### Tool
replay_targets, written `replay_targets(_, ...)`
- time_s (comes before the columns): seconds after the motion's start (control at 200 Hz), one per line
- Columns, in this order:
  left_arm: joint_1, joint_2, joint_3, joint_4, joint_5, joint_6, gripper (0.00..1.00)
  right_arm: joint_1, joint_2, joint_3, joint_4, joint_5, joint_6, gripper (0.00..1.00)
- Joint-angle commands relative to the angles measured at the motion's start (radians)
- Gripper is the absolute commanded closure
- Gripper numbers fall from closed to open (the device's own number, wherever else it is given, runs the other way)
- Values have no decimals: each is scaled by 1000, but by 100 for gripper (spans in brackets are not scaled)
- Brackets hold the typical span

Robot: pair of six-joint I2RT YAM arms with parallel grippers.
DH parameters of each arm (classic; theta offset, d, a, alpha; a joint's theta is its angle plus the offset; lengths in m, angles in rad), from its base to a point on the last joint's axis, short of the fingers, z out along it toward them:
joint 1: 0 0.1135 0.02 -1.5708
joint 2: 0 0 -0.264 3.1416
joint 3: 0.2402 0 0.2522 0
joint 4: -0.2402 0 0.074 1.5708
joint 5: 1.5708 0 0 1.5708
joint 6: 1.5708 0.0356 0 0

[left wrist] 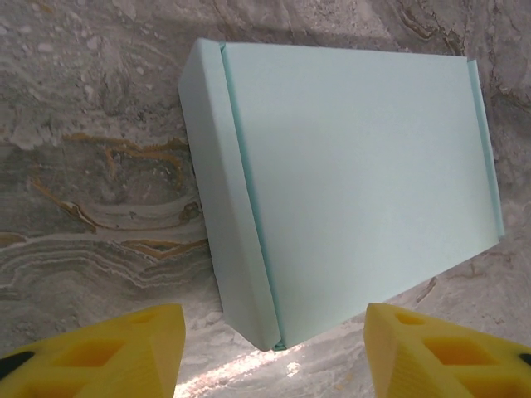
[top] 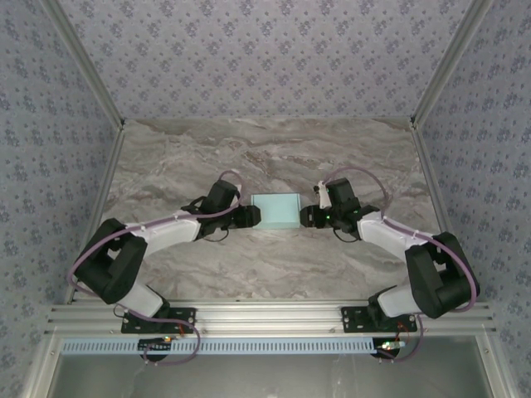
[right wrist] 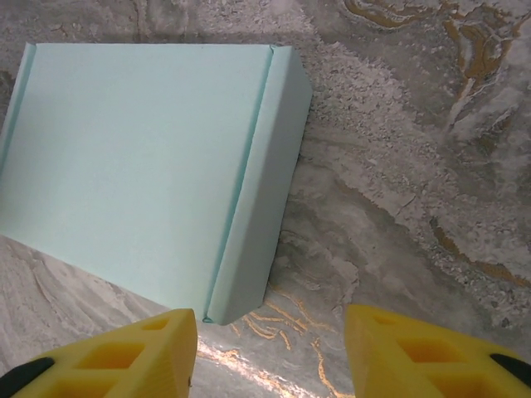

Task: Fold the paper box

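Closed paper box lying flat near the middle of the marbled worktop, its broad lid face up and its flaps tucked in, so that it reads as a finished rectangular carton rather than a flat sheet. The left hand stands just beside the box's left end and the right hand just beside its right end; the two arms reach in symmetrically, a placement that suits pressing or steadying opposite ends at once. In the left wrist view the left hand is spread, its yellow jaws wide apart with nothing between them and the box lying beyond the tips, apart from them. The right wrist view shows the same for the right hand: jaws spread, gripping nothing, the box off to one side ahead. Judged from the crisp edges and shut lid, the folding appears complete, and the spread, clear hands fit a release.
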Motion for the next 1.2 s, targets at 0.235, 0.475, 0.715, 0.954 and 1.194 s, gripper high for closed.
replay_targets(0.235,40,165,147,21,99,-15,43,-2,193,136,79,-85,67,49)
replay_targets(0.475,80,278,292,-11,140,-14,52,-16,310,259,115,-95,96,56)
replay_targets(0.715,141,421,492,-104,95,44,48,-57,480,475,69,-66,95,54)
replay_targets(0.954,162,409,586,-216,0,117,34,-77,465,583,-64,57,5,45)
replay_targets(1.194,166,220,524,-249,-142,223,30,-60,245,558,-173,279,-159,36)
